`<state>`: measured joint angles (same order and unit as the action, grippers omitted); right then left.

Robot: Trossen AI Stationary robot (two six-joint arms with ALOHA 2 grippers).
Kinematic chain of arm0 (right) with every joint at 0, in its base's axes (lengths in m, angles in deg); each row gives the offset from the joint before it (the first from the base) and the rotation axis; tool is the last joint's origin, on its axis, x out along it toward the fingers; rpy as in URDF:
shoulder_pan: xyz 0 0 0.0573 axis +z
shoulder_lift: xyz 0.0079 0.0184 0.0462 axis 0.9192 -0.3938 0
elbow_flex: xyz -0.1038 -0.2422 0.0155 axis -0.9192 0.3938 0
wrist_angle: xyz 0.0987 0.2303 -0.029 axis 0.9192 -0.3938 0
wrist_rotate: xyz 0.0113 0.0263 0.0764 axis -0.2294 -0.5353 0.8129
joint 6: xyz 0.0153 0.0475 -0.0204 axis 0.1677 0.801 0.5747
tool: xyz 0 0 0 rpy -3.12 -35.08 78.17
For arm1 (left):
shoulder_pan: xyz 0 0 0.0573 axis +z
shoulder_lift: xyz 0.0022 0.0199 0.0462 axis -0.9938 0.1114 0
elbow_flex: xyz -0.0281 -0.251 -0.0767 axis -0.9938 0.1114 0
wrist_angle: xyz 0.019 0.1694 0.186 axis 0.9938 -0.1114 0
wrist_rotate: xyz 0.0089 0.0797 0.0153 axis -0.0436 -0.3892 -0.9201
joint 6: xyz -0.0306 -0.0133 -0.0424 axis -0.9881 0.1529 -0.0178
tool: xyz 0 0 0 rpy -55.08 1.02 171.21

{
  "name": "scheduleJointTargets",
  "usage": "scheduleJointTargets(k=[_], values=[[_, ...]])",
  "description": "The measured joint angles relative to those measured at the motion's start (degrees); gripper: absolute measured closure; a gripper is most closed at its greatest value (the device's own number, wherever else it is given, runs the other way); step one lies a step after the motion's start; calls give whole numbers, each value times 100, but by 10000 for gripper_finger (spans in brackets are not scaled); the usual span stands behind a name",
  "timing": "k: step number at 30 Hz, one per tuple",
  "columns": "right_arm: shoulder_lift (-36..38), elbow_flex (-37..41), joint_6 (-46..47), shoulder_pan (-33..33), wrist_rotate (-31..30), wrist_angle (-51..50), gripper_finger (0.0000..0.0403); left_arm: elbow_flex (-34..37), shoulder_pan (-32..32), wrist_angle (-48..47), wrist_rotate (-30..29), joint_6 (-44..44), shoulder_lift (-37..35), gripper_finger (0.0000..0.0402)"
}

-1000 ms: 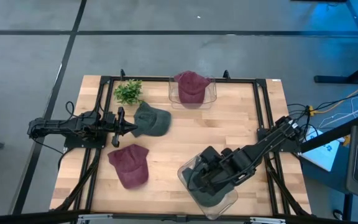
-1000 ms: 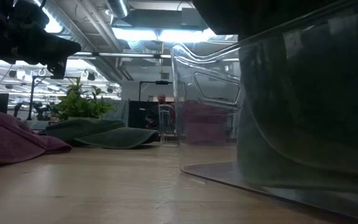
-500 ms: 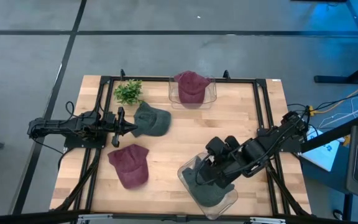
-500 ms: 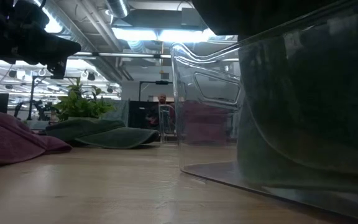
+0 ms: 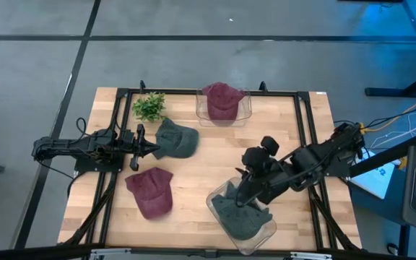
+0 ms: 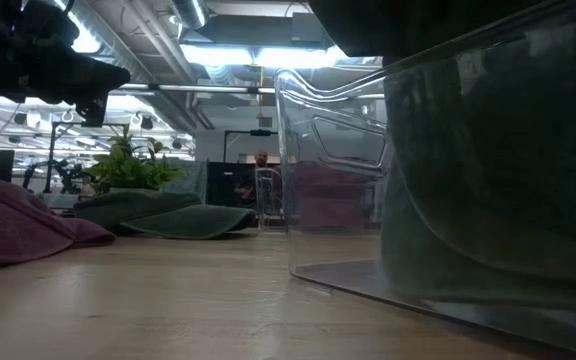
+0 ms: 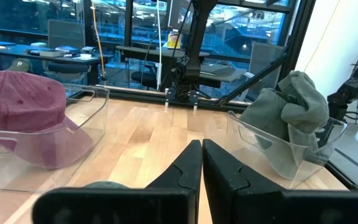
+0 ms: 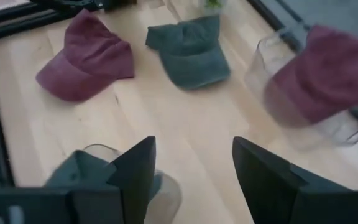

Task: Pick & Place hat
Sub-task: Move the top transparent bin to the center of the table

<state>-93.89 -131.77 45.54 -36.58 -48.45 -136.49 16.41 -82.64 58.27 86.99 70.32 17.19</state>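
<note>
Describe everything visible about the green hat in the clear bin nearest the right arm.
The green hat is a dark grey-green cap of soft, washed-looking fabric, crumpled rather than holding its shape. It sits inside the clear bin at the table's near edge, bunched up above the rim in the left wrist view. The right gripper is above it, fingers open and empty; whether they touch the fabric cannot be told. Its brim reaches down inside the bin.
</note>
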Motion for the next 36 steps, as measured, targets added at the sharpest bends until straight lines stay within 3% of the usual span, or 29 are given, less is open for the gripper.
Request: scheduleJointTargets(k=[17,28,36], values=[[82,0,-3762,-933,99,1192,189,0,0,0,0,0,0,389],[-233,0,-5475,-1326,1260,2275,189,0,1,0,0,0,-1,389],[-362,0,-6086,-1446,2052,2669,189,-1,-1,0,0,0,-1,389]])
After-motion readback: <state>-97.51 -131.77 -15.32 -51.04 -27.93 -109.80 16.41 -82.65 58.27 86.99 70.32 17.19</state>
